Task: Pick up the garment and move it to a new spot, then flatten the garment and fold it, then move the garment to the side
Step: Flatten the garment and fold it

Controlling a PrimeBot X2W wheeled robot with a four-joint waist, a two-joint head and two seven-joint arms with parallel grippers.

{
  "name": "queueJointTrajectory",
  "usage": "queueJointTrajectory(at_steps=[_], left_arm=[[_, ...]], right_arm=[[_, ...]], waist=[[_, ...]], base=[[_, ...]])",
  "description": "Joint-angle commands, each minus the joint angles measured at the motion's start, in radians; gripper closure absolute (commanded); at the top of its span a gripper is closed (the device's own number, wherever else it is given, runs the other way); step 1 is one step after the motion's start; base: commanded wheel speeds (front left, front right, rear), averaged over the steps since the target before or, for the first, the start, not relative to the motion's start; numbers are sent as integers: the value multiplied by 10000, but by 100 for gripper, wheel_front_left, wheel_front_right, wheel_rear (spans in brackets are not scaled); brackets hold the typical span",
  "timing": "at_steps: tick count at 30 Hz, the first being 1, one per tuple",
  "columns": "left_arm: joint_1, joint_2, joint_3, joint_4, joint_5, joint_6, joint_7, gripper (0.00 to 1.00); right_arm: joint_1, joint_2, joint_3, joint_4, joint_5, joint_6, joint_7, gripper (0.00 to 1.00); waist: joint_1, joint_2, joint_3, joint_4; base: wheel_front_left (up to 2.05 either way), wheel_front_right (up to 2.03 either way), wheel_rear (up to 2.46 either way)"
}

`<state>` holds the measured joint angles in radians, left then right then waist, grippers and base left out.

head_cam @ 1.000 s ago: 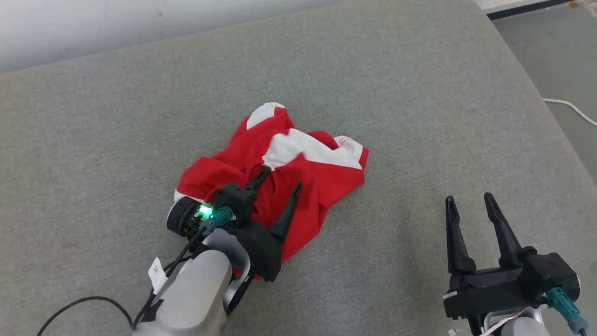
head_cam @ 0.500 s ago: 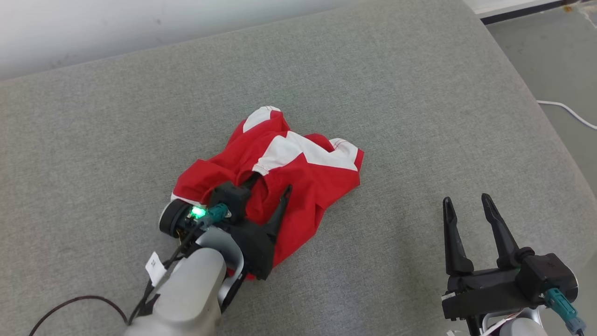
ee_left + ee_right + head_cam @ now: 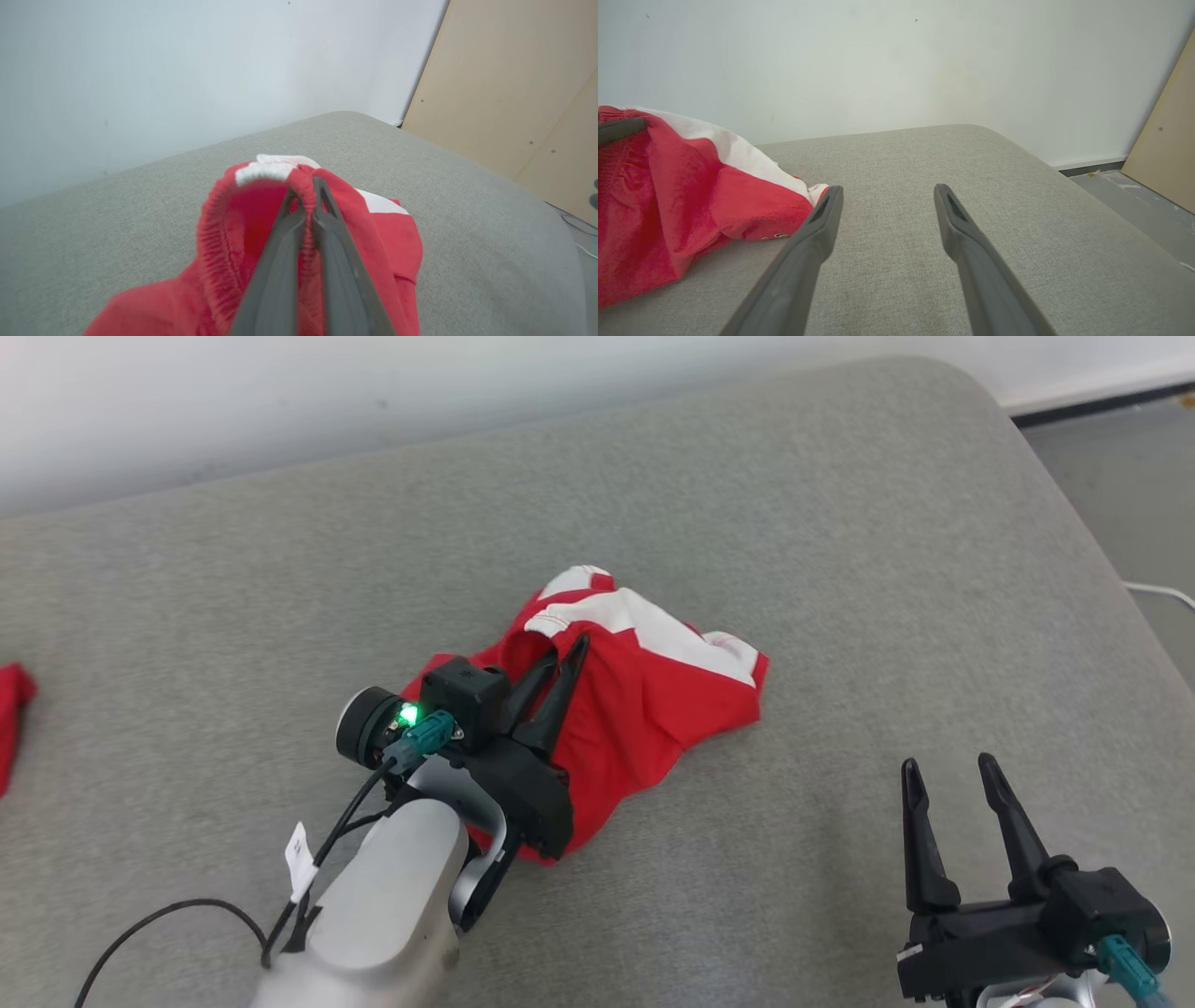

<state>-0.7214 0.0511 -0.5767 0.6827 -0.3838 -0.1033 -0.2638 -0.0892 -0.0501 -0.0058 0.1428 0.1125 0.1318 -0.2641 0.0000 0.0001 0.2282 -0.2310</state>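
Near the middle of the grey cushioned surface [image 3: 840,541] lies the garment [image 3: 653,709], a crumpled red piece with white panels along its far side. Its near-left portion is bunched up around the left gripper [image 3: 566,651], while its right portion rests on the surface.

Left gripper: closed. In the left wrist view the two dark fingers are pressed together on a ribbed red band of the garment [image 3: 224,242], with the left gripper [image 3: 304,186] pinching the band just below a white patch. The cloth arches up to either side of the fingers. The pinched edge appears raised off the surface, though the head view does not confirm this.

Right gripper [image 3: 948,763]: fingers spread apart and holding nothing. It sits at the near right, well apart from the garment, fingers pointing toward the far side. In the right wrist view the right gripper [image 3: 887,188] is well above bare grey fabric, and the garment [image 3: 691,196] lies to its left, its white-edged corner close to the left finger but not touching it.

Other observations: a small red item [image 3: 9,719] shows at the left edge of the surface; it is cut off by the frame. A pale wall [image 3: 280,392] runs behind the surface. A white cable [image 3: 1162,593] lies on the floor [image 3: 1120,476] at the right.
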Motion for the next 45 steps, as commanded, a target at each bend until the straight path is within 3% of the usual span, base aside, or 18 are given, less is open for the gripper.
queueJointTrajectory(at_steps=[1,12,20,28,37,38,39,45], left_arm=[[200,21,41,-192,-21,20,-9,100],[2113,781,-8,-2479,-115,307,223,100],[4301,1641,164,-3750,-519,774,536,100],[6019,2099,587,-3543,-1053,1111,286,100],[6036,2293,1230,-2723,-1240,1118,28,99],[6023,2256,1300,-2683,-1255,1111,11,68],[6018,2233,1347,-2674,-1232,1100,-6,0],[6232,2090,2200,-3376,-1114,1258,-10,0]], right_arm=[[140,0,-21,15,-62,-22,-4,0],[582,-1,1,68,-210,-22,-4,0],[647,-1,76,146,-259,-22,-4,0],[750,-1,38,236,-307,-23,-4,0],[734,-1,-6,337,-302,-23,-4,0],[756,-1,4,349,-289,-23,-4,0],[784,-1,8,358,-271,-23,-4,0],[927,-1,-64,362,-203,-23,-4,0]], waist=[[0,-1,-499,557],[0,-1,-1317,2174],[0,-1,-1450,2589],[0,-1,-1564,2689],[0,-1,-1629,2781],[0,-1,-1660,2788],[0,-1,-1691,2794],[0,-1,-1893,2921]], base=[[0,0,0],[0,0,0],[0,0,0],[0,0,0],[0,0,0],[0,0,0],[0,0,0],[0,0,0]])
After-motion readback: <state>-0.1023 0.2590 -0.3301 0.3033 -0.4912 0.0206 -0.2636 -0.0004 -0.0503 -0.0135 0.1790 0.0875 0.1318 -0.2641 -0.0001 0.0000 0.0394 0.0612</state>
